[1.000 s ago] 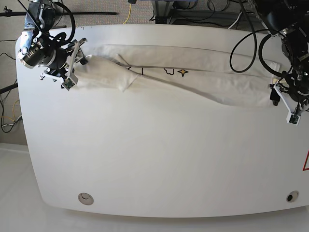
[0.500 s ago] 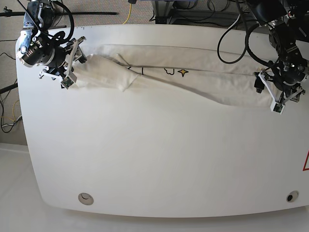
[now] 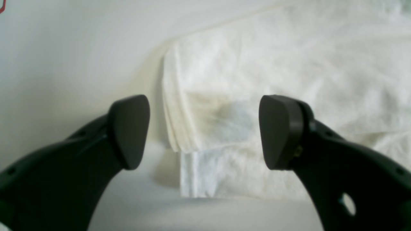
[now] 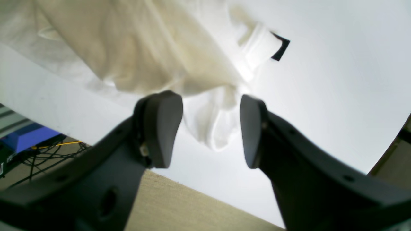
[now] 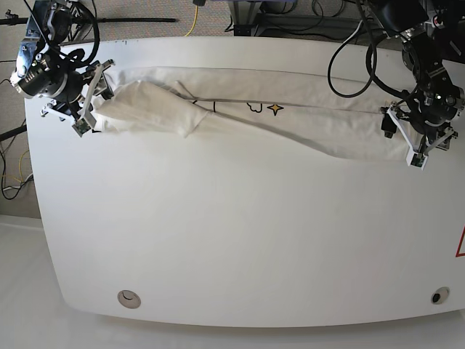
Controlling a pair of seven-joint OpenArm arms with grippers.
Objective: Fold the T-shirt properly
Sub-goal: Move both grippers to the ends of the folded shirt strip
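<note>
The white T-shirt [image 5: 305, 123] lies folded into a long band across the back of the table, with a yellow star of its print [image 5: 275, 109] showing. My right gripper [image 5: 93, 98] is at the band's left end. Its jaws [image 4: 207, 128] stand open, with a lobe of the T-shirt [image 4: 128, 48] between the fingers and the black tag [image 4: 281, 48] just beyond. My left gripper [image 5: 403, 138] is at the band's right end, open wide [image 3: 204, 131]. It hovers over the stacked layers of the T-shirt [image 3: 289, 64], holding nothing.
The white table [image 5: 232, 240] has a round hole near each front corner [image 5: 129, 298] [image 5: 438, 296]. A red mark [image 5: 461, 243] sits at its right edge. The table's left edge and beige floor [image 4: 192, 205] are close under the right gripper. Cables hang behind the table.
The right gripper has moved left toward the table's edge, and the shirt's left end has stayed where it was. The left gripper came in from the right edge onto the shirt's right end.
</note>
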